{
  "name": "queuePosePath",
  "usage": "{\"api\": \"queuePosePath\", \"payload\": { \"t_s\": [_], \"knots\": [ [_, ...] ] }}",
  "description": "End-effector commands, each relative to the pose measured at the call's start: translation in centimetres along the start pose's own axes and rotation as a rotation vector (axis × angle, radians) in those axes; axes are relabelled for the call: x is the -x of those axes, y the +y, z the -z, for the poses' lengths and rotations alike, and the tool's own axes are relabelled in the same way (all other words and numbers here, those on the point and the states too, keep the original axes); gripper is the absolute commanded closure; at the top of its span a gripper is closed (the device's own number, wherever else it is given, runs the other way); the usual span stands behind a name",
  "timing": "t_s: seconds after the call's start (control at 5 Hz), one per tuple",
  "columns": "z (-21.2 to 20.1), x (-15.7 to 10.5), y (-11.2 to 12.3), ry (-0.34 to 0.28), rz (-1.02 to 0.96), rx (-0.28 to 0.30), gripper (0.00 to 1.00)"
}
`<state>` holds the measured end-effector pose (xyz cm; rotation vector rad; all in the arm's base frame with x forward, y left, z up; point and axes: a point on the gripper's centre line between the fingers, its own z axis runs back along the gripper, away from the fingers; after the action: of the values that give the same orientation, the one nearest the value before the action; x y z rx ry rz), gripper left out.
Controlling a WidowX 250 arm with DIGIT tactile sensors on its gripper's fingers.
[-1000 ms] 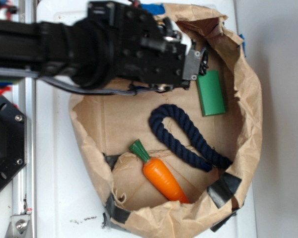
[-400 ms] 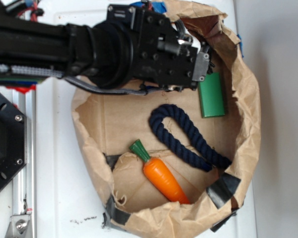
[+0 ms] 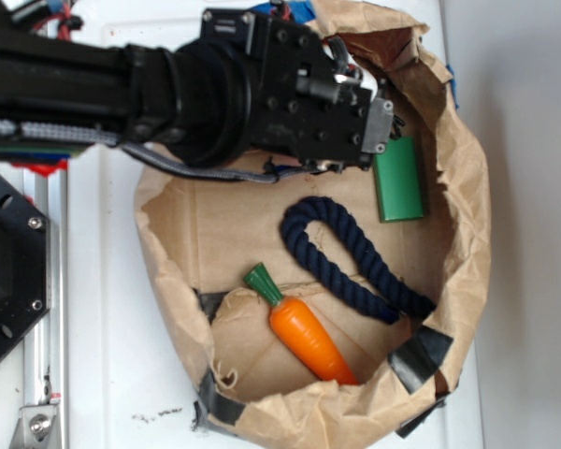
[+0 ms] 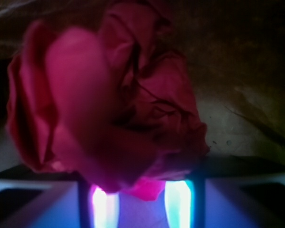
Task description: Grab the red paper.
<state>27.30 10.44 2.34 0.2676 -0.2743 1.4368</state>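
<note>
Red paper (image 4: 109, 109), crumpled into rose-like folds, fills the wrist view right against the camera, apparently deep in the gripper's reach, near the bag's upper rim. Whether the fingers are clamped on it I cannot tell; they show at the bottom of the view. From outside, the gripper (image 3: 379, 122) hides the wad completely, beside the green block (image 3: 399, 180) inside the brown paper bag (image 3: 467, 234).

A bulky matte-black plastic arm (image 3: 122, 89) studded with small round screws; behind the claw (image 3: 379, 117), a grey cable (image 3: 206, 173) loops underneath.
</note>
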Motion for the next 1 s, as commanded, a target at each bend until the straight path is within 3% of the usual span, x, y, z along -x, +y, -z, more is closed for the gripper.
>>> {"api": "queuePosePath", "payload": {
  "t_s": [0.0,0.4,0.6,0.8],
  "knots": [
    [-1.0,-0.4,0.0,-0.006,-0.015,0.028,1.00],
    [-1.9,-0.5,0.1,0.018,-0.015,0.046,1.00],
    [-3.3,-0.2,0.2,0.038,-0.004,0.071,0.00],
    [-4.1,-0.4,0.4,0.051,-0.010,0.091,0.00]
  ]
}}
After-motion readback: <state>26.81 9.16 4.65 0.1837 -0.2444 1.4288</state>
